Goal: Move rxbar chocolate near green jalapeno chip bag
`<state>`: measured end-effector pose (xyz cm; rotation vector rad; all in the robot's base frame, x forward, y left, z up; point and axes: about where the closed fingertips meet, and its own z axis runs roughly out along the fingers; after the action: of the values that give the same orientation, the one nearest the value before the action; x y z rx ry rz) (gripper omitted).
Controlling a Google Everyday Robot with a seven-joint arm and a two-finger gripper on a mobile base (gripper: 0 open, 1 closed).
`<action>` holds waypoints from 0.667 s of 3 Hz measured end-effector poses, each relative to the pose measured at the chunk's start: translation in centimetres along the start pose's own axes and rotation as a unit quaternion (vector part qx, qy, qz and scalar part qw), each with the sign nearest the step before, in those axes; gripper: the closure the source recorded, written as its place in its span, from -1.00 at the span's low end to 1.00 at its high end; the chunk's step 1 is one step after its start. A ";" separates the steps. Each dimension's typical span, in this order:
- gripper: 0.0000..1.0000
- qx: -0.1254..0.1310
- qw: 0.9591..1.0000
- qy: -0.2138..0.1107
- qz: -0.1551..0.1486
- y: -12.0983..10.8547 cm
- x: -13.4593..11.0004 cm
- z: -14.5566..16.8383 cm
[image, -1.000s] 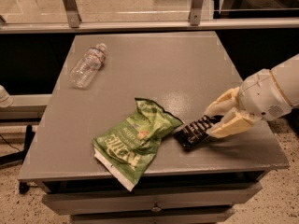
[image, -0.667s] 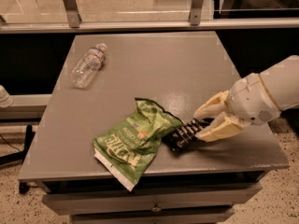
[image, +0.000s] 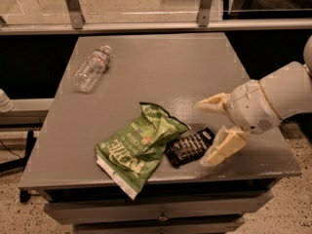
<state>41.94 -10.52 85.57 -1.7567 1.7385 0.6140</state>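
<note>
The rxbar chocolate, a small flat black wrapper with white lettering, lies on the grey table touching the right edge of the green jalapeno chip bag. The bag is large, crumpled and light green, near the table's front edge. My gripper is just right of the bar, open, with one cream finger above and the other beside the bar's right end. Nothing is held.
A clear plastic water bottle lies on its side at the table's back left. The table's front edge is close below the bag and bar. A metal railing runs behind the table.
The gripper carried the bar leftward until it touches the chip bag. The fingers now stand wide apart and the bar lies free on the table.
</note>
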 end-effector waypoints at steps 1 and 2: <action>-1.00 0.021 1.000 0.002 0.001 -1.5 0.2 -0.6; -1.00 0.055 0.998 0.000 0.001 -5.0 1.7 -3.2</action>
<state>46.76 -14.07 87.11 -1.6805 1.7397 0.5093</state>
